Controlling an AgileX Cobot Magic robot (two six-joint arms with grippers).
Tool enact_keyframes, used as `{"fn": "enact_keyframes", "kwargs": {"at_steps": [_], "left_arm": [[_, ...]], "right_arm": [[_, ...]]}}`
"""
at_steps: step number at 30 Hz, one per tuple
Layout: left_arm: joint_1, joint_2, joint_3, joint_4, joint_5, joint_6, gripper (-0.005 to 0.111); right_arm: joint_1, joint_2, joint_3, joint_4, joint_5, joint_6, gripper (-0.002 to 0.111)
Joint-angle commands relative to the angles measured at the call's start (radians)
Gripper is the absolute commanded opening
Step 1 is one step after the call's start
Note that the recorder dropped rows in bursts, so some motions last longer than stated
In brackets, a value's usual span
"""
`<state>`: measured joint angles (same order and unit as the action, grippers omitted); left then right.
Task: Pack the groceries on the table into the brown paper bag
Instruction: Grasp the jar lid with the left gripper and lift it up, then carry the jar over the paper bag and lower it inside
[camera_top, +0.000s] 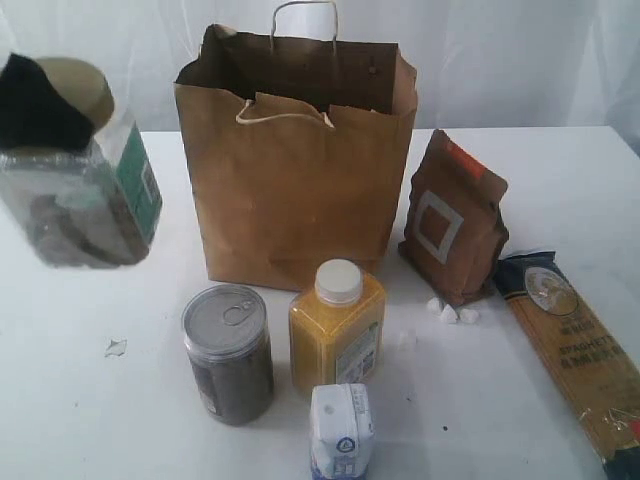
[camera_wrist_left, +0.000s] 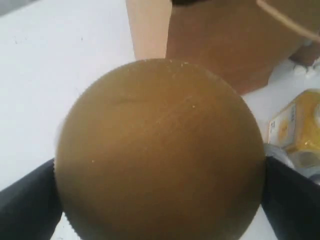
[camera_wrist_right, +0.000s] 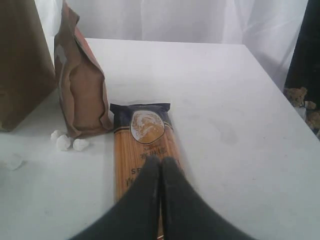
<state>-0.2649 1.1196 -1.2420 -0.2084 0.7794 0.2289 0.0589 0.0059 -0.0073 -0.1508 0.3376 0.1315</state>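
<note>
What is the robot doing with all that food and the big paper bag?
It is packing groceries into the brown paper bag. The left gripper is clamped on the gold lid of a clear jar, holding it up to the left of the bag, not yet inside. The right gripper is shut with nothing in it, held well above the table. The pull-tab can, yellow bottle, small white carton and brown pouch stand on the table, unpacked.
</note>
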Motion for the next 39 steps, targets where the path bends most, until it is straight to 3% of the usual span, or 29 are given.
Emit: {"fn": "enact_keyframes", "kwargs": {"at_steps": [1,9,18,30,39], "left_arm": [[-0.004,-0.023,-0.123,-0.019,0.01,0.006,0.0],[-0.006,0.012,-0.323,-0.092,0.001,0.016,0.0],[-0.017,0.163,-0.465,-0.42,-0.052,0.275,0.0],[-0.121,0.381,-0.623,-0.418,-0.167,0.337,0.0],[-0.12,0.471,-0.685,-0.418,-0.181,0.351,0.0]], "right_arm": [[0.004,-0.006,0.007,0.002,-0.001,0.002,0.0],[0.004,-0.006,0.007,0.002,-0.001,0.002,0.0],[0.004,-0.006,0.007,0.002,-0.001,0.002,0.0],[0.004,-0.006,0.007,0.002,-0.001,0.002,0.0],[0.004,-0.006,0.007,0.002,-0.001,0.002,0.0]]}}
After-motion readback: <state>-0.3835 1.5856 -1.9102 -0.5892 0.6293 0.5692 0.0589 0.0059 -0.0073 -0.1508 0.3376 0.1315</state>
